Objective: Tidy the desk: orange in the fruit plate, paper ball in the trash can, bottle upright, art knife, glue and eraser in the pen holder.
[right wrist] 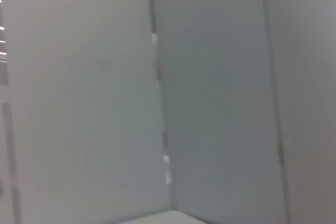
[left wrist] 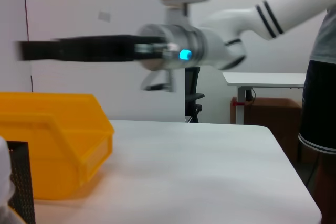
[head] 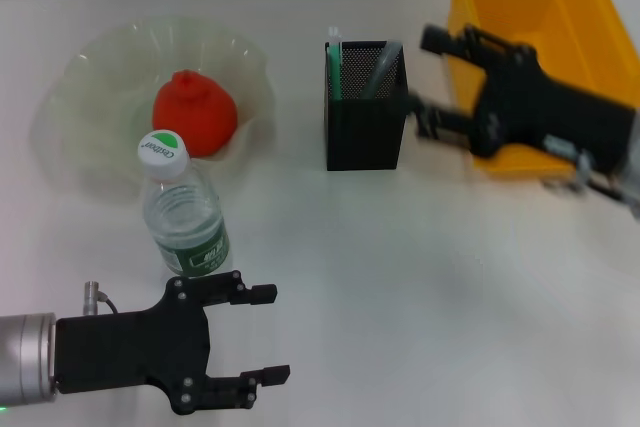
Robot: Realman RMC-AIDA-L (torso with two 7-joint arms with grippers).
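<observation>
Standing upright on the white tabletop [head: 420,277], the bottle [head: 185,217] sits just in front of the fruit plate [head: 100,77], its white cap toward the plate's near rim. The orange [head: 194,112] lies inside the fruit plate, a little right of the plate's middle. To the right of the plate, well apart from it, the pen holder [head: 365,107] stands upright with a few slim items leaning inside; what they are cannot be made out. The trash can [head: 520,7] stands at the far right of the tabletop, near the pen holder but apart from it.

The left hand [head: 268,335] hovers low at the near left edge of the tabletop, just in front of the bottle, its two black fingers spread wide and grasping nothing. The right hand [head: 425,82] hangs in the air between the pen holder and the trash can, its body over the trash can's front wall; it is blurred, its fingers look parted and nothing can be seen between them.

From the left wrist view, the trash can [left wrist: 58,140] and a strip of the pen holder's mesh [left wrist: 21,182] show at the side, and the right arm [left wrist: 173,51] stretches across above the trash can. The right wrist view shows only a pale wall.
</observation>
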